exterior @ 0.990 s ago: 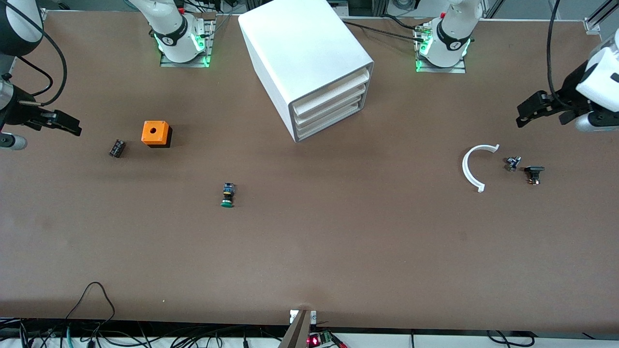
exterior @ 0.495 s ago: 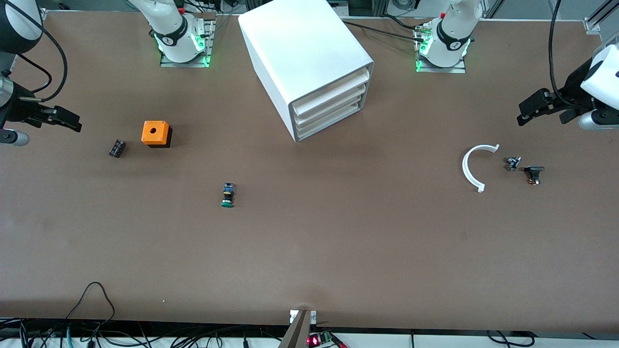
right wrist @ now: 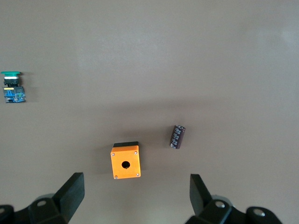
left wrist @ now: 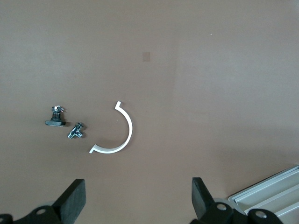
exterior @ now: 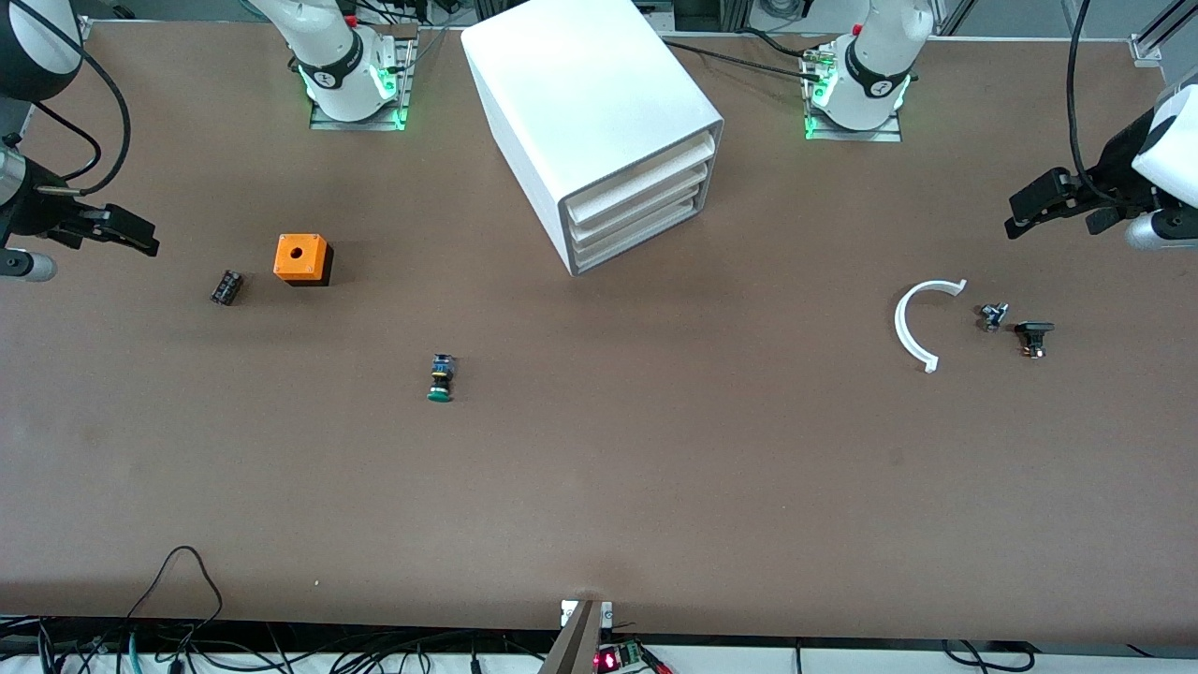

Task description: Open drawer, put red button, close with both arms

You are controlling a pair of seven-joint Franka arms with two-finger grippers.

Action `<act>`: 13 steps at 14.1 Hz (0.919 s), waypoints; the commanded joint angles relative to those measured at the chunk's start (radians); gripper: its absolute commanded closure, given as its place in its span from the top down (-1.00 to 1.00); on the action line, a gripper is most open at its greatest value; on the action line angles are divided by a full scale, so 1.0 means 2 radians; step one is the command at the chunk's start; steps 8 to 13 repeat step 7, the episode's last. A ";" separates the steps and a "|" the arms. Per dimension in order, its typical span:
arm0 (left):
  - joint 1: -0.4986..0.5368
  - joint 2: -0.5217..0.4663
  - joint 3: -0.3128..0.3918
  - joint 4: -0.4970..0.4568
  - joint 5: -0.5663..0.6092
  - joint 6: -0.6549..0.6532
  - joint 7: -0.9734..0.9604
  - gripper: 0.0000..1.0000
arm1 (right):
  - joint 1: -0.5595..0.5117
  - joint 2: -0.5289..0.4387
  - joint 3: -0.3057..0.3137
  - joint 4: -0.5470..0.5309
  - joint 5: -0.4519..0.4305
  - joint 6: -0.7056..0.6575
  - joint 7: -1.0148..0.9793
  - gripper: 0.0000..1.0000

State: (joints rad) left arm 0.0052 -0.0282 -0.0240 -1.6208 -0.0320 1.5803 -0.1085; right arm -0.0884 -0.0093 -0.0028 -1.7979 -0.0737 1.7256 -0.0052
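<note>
all three drawers of the white drawer unit (exterior: 599,131) sit closed and no red button shows on the worktop (exterior: 655,487) (either inside already, or elsewhere). left gripper (exterior: 1053,201) and right gripper (exterior: 108,231) hover at its ends, jaws wide apart, holding nothing.

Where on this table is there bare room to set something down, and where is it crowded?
The widest bare stretch is nearer the camera than the green button. Another lies between the cabinet and the white arc. It is crowded by the arc, where two small parts lie, and around the orange box and capacitor.
</note>
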 commanded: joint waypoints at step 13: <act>-0.008 -0.004 0.009 -0.006 0.000 -0.003 0.013 1.00 | -0.002 -0.008 -0.002 -0.003 0.013 0.003 0.015 1.00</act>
